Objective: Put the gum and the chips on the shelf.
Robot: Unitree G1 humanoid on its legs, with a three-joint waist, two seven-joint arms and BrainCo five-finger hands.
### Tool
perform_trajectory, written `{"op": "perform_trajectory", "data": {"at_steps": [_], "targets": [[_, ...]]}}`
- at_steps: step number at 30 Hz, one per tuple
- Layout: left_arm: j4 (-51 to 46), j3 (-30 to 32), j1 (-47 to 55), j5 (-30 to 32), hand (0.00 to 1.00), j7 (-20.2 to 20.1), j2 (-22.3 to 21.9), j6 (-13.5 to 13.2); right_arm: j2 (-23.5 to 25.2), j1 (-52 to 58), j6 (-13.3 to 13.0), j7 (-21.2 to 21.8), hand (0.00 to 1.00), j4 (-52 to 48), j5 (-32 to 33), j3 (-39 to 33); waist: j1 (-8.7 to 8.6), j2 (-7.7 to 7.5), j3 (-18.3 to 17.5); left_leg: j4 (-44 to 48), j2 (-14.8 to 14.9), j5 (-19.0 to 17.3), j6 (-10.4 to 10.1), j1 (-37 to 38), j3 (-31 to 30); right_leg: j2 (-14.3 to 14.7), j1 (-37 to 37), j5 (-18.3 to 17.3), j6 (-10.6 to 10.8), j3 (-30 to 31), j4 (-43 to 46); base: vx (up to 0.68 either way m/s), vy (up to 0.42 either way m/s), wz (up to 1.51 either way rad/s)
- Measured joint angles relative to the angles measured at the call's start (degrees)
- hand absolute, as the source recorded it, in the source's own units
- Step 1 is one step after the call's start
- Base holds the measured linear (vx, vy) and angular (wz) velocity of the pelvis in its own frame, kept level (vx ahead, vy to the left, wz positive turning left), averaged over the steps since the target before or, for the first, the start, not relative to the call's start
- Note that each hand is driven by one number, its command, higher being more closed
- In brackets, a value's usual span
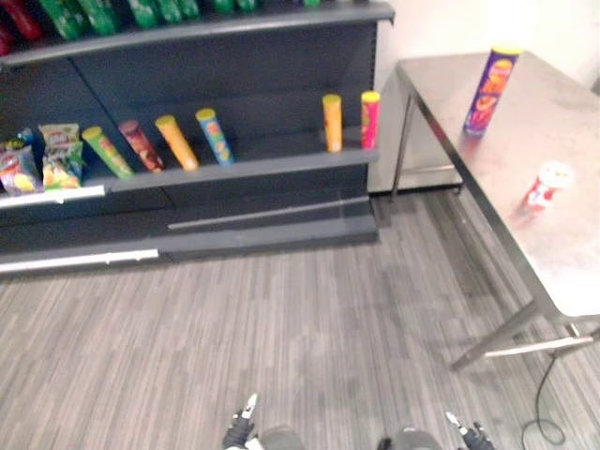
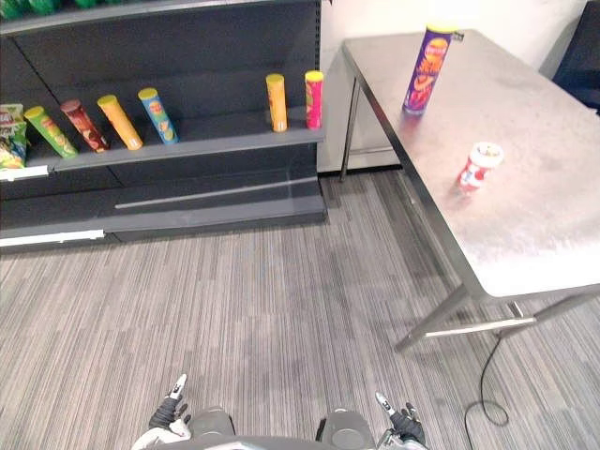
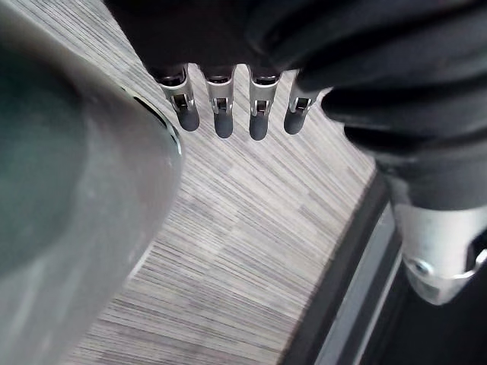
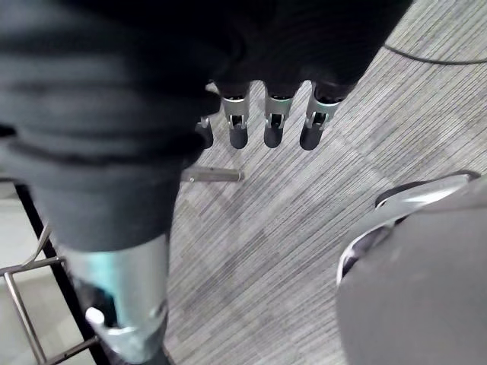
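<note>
A tall purple chips tube [image 1: 490, 91] with a yellow lid stands upright at the far end of the steel table [image 1: 562, 262] on the right. A small red-and-white gum tub [image 1: 547, 185] stands nearer on the same table. The dark shelf unit [image 1: 244, 169] is on the left at the back. My left hand [image 2: 172, 411] and right hand [image 2: 401, 424] hang low at the bottom edge, far from the table and the shelf. In the wrist views the left hand's fingers [image 3: 221, 114] and the right hand's fingers [image 4: 274, 125] are straight and hold nothing.
Several chips tubes [image 1: 178, 142] lean on the middle shelf board, and two more [image 1: 333, 122] stand upright near its right end. Snack bags [image 1: 37, 159] sit at the shelf's left, green packs [image 1: 84, 14] above. Striped grey floor [image 1: 281, 328] lies between me, shelf and table legs [image 1: 497, 342].
</note>
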Motion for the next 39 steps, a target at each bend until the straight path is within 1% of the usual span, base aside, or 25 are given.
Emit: {"op": "perform_trajectory", "data": {"at_steps": [1, 3, 5, 6, 7, 8, 9, 10, 11, 12, 15, 17, 18, 19, 20, 21, 22, 23, 24, 25, 26, 28, 34, 35, 39], "targets": [[0.0, -0.3, 0.0, -1.1, 0.00, -0.1, 0.0, -0.4, 0.3, -0.4, 0.0, 0.0, 0.00, 0.1, 0.0, 0.0, 0.51, -0.32, 0.0, -5.3, -0.4, -1.4, 0.9, -2.1, 1.8, -0.8, 1.8, 0.2, 0.9, 0.5, -1.1, 0.42, 0.245, -0.33], [0.0, -1.0, 0.0, -2.8, 0.00, -0.1, 0.1, -1.0, 1.2, -0.7, 0.0, -0.1, 0.00, 0.1, 0.0, 0.0, 1.27, -1.00, 0.0, -19.1, -1.9, -1.5, 1.3, -2.4, 3.8, -2.7, 4.0, 0.3, 2.8, 1.8, -2.4, 0.37, 0.266, -0.39], [0.3, -1.3, 0.4, -3.0, 0.00, 0.0, 0.0, -1.6, 2.0, -0.6, -0.1, -0.1, 0.00, 0.0, -0.1, 0.1, 1.76, -1.27, -0.4, -39.3, -3.7, 3.1, 2.2, -0.5, 3.5, -5.0, 6.3, -1.1, 6.5, 4.3, -4.0, 0.36, 0.354, -0.50], [0.4, -1.2, 0.7, -3.3, 0.00, 0.0, 0.0, -1.6, 1.9, -0.6, -0.1, -0.1, 0.00, 0.1, -0.1, 0.2, 1.83, -1.36, -0.5, -40.7, -4.1, 7.1, 1.1, -0.2, 3.3, -5.7, 6.8, -1.6, 7.3, 5.2, -4.3, 0.39, 0.403, -0.46], [1.0, -1.3, 0.6, -4.2, 0.00, 0.0, 1.1, -1.6, 2.7, -0.8, 0.0, -0.2, 0.00, 1.1, -0.1, -0.2, 1.62, -2.99, -1.8, -40.2, -6.6, 7.1, 1.5, 0.6, 4.4, -7.4, 7.9, -1.8, 7.5, 7.7, -5.9, 0.34, 0.297, -0.24], [1.4, -1.3, 0.6, -4.3, 0.00, 0.0, 1.7, -1.6, 3.3, -0.9, 0.0, 0.0, 0.00, 1.6, -0.1, -0.3, 1.06, -4.09, -2.6, -39.9, -7.4, 5.9, 1.7, 0.4, 4.8, -7.6, 8.1, -0.4, 6.9, 9.3, -7.0, 0.45, 0.334, -0.19], [2.5, -1.4, 0.4, -4.3, 0.00, -0.1, 2.6, -1.6, 4.1, -1.7, -0.1, 0.1, 0.00, 3.2, -0.1, -1.1, 0.82, -5.23, -3.4, -38.4, -8.2, 3.5, 1.7, 0.2, 4.9, -7.9, 8.1, 3.0, 5.8, 11.9, -8.5, 0.43, 0.314, -0.09], [3.4, -1.4, 0.1, -4.5, 0.00, -0.2, 3.4, -1.6, 4.5, -2.1, -0.1, 0.1, 0.00, 4.6, -0.1, -2.8, 0.83, -5.92, -4.0, -37.1, -9.2, 1.9, 1.8, 0.1, 5.0, -8.4, 8.2, 5.8, 6.1, 13.9, -9.2, 0.49, 0.402, -0.08], [3.7, -1.6, 0.0, -4.4, 0.00, -0.2, 3.7, -1.5, 4.5, -2.1, -0.1, 0.1, 0.00, 5.5, -0.1, -3.3, 0.68, -6.17, -4.4, -36.8, -9.7, 1.8, 2.5, 0.1, 5.3, -8.9, 8.1, 6.9, 6.2, 14.2, -9.2, 0.39, 0.321, -0.01], [4.8, -1.9, -0.1, -4.3, 0.00, -0.2, 4.5, -1.5, 4.5, -2.4, -0.1, 0.1, 0.00, 7.0, -0.1, -5.0, 0.38, -7.34, -5.5, -36.5, -10.5, 1.6, 4.0, 0.6, 5.9, -10.1, 8.1, 9.1, 6.4, 14.9, -9.2, 0.47, 0.276, -0.12], [7.5, -5.1, 0.1, -3.4, 0.00, -0.3, 6.4, -1.0, 4.3, -2.5, -0.1, 0.2, 0.00, 7.5, -0.3, -7.2, 0.29, -6.32, -7.1, -36.4, -11.2, 1.7, 4.5, 3.5, 6.2, -10.2, 6.4, 17.3, 6.9, 20.5, -6.4, 0.37, 0.165, -0.48], [8.0, -7.2, 0.7, -1.5, 0.00, -0.3, 7.0, -0.6, 3.9, -2.5, 0.0, 0.3, 0.00, 7.6, -0.7, -7.2, 0.35, -5.79, -6.9, -39.3, -11.7, 1.7, 4.5, 8.2, 7.6, -10.1, 2.0, 21.8, 7.1, 23.2, 2.7, 0.27, 0.096, -0.66], [8.0, -8.5, 1.1, -1.3, 0.00, -0.3, 7.2, -0.5, 3.8, -2.2, 0.0, 0.3, 0.00, 7.6, -0.7, -7.2, -0.02, -4.91, -6.6, -40.9, -12.0, 1.6, 4.7, 10.4, 7.8, -10.1, -0.9, 24.9, 7.0, 23.4, 8.8, 0.18, 0.020, -0.39], [8.0, -10.2, 1.4, -0.5, 0.00, -0.2, 7.2, -0.4, 3.5, -2.0, -0.2, 0.6, 0.00, 7.2, -0.4, -7.7, -0.83, -3.96, -6.3, -42.9, -11.7, 0.7, 5.9, 13.4, 7.7, -9.8, -4.2, 24.2, 7.3, 22.5, 17.3, 0.24, -0.038, -0.31], [8.0, -11.4, 1.5, 0.3, 0.00, -0.2, 7.3, -0.2, 2.5, -2.4, -0.2, 0.6, 0.00, 7.2, -0.6, -7.0, -1.49, -3.40, -5.9, -45.1, -11.7, 0.1, 6.1, 16.6, 7.8, -9.5, -7.8, 18.7, 6.9, 19.5, 25.1, 0.18, -0.076, -0.21], [8.1, -11.8, 1.5, 0.5, 0.00, -0.1, 7.2, -0.2, 2.1, -2.4, -0.2, 0.6, 0.00, 7.0, -0.6, -6.4, -1.51, -3.16, -5.7, -46.3, -11.6, 0.1, 6.0, 18.1, 8.0, -9.3, -9.2, 15.5, 6.3, 17.3, 27.8, 0.21, -0.104, -0.32], [8.0, -12.8, 1.6, 0.6, 0.00, -0.1, 6.8, -0.2, 1.0, -2.4, -0.3, 0.5, 0.00, 6.2, -0.6, -4.2, -1.42, -2.32, -5.1, -48.5, -11.3, 0.2, 6.0, 21.9, 9.4, -9.7, -12.0, 9.3, 5.0, 10.0, 29.9, 0.16, -0.133, -0.30], [8.0, -12.8, 1.7, 0.6, 0.00, -0.1, 6.7, -0.2, 0.6, -2.4, -0.4, 0.4, 0.00, 5.9, -0.6, -3.1, -1.46, -2.22, -4.9, -48.9, -11.1, 0.3, 5.8, 23.0, 9.7, -10.2, -12.5, 8.2, 4.6, 6.8, 28.3, 0.16, -0.146, -0.37], [8.0, -12.4, 2.0, 0.6, 0.00, -0.1, 6.8, -0.2, 0.4, -2.4, -0.5, 0.4, 0.00, 5.2, -0.6, -1.5, -1.42, -2.87, -4.7, -49.1, -11.5, 0.2, 5.4, 24.1, 10.8, -10.6, -12.7, 8.9, 4.5, 2.1, 22.0, 0.15, -0.154, -0.42], [7.9, -11.2, 2.1, 0.6, 0.00, -0.1, 6.6, -0.3, 0.2, -2.3, -0.7, 0.4, 0.00, 4.9, -0.7, 0.0, -1.23, -2.67, -4.3, -50.9, -11.9, -0.1, 3.3, 25.7, 10.7, -10.1, -10.6, 9.7, 3.7, -3.9, 14.5, 0.17, -0.119, -0.72], [8.6, -10.6, 2.1, 0.6, 0.00, -0.3, 4.7, -0.1, -0.7, -3.5, -1.0, 0.4, 0.00, 4.7, -0.7, 0.3, -1.26, -0.20, -4.5, -53.5, -10.0, 0.3, 1.7, 25.8, 10.8, -7.1, -9.0, 9.7, 3.4, -6.4, 8.7, 0.15, -0.095, -0.75], [9.0, -10.2, 1.5, 0.8, 0.00, -0.9, 3.8, -0.1, -1.4, -5.5, -1.2, 0.5, 0.00, 5.1, -0.7, 2.0, -1.43, 1.11, -3.0, -56.9, -9.5, 2.0, -0.4, 26.5, 12.6, -4.6, -8.8, 9.5, 3.1, -8.0, 3.7, 0.11, -0.076, -0.65], [7.8, -7.8, 2.1, 0.8, 0.00, -2.0, 4.3, -0.1, -1.6, -3.6, -0.9, 0.9, 0.00, 5.0, -0.7, 4.2, -1.40, -1.45, -1.5, -58.8, -9.8, 3.4, -1.2, 29.3, 13.9, -3.1, -4.8, 9.2, 2.6, -8.4, -2.6, 0.02, -0.037, -0.14], [7.6, -7.6, 2.1, 0.8, 0.00, -2.1, 4.4, -0.1, -1.6, -3.6, -0.9, 0.9, 0.00, 5.0, -0.7, 4.3, -1.41, -1.47, -1.6, -58.8, -9.8, 3.4, -1.2, 29.4, 13.9, -2.9, -4.3, 9.2, 2.6, -8.4, -3.9, -0.06, 0.019, -0.06], [7.0, -5.8, 2.5, 0.8, 0.00, -2.1, 4.7, 0.6, -1.1, -2.8, -0.6, 1.2, 0.00, 5.0, -0.7, 3.3, -1.35, -2.06, -1.5, -58.9, -9.7, 3.4, -1.2, 27.2, 14.4, -1.7, -3.8, 12.7, 3.2, -8.8, -10.9, -0.10, 0.050, -0.02]]}}
